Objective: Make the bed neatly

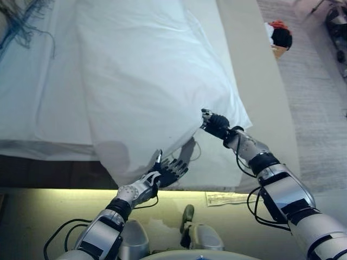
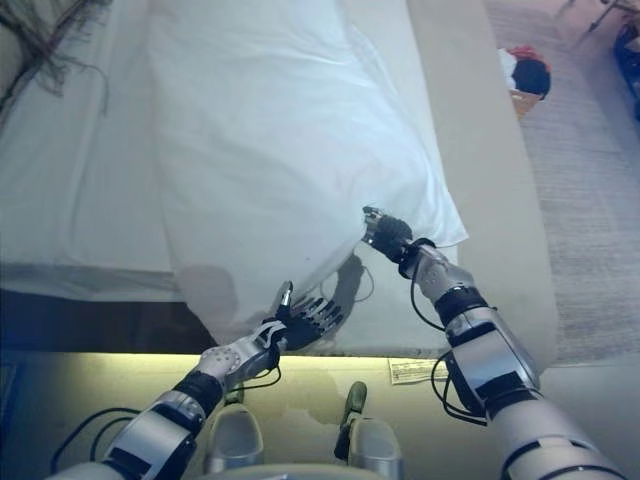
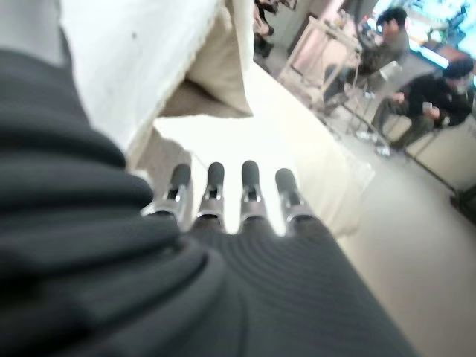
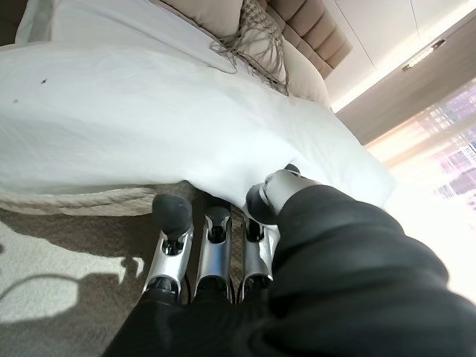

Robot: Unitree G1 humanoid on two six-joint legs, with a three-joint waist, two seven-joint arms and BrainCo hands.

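Nearest the camera, the left robot hand [image 1: 167,172] hovers at the side edge of the bed [image 1: 271,92], its fingers [image 3: 251,175] straight and spread, holding nothing. Its fingertips point toward the hanging lower edge of the white duvet [image 1: 146,70], close to the cloth; whether they touch it cannot be told.

Further along the same edge, the right robot hand [image 1: 216,124] is at the duvet's corner, where the fabric bunches into folds around it. In the right wrist view its fingers [image 4: 172,223] reach under the white hem with the thumb [image 4: 277,190] against the cloth above, so it seems to pinch the duvet's edge.

White and smooth for the most part, the duvet lies crosswise over the beige bed, with soft creases running toward the right hand's corner. A lighter sheet [image 1: 38,103] shows beside it on the left side, and a fringed throw [image 1: 21,24] lies at the far left. A small paper label [image 1: 227,199] rests on the floor below the bed's edge. Over on the carpet [image 1: 314,108] to the right stands a box with dark and red items [image 1: 279,37]. People sit in the background [image 3: 416,89] of the left wrist view.
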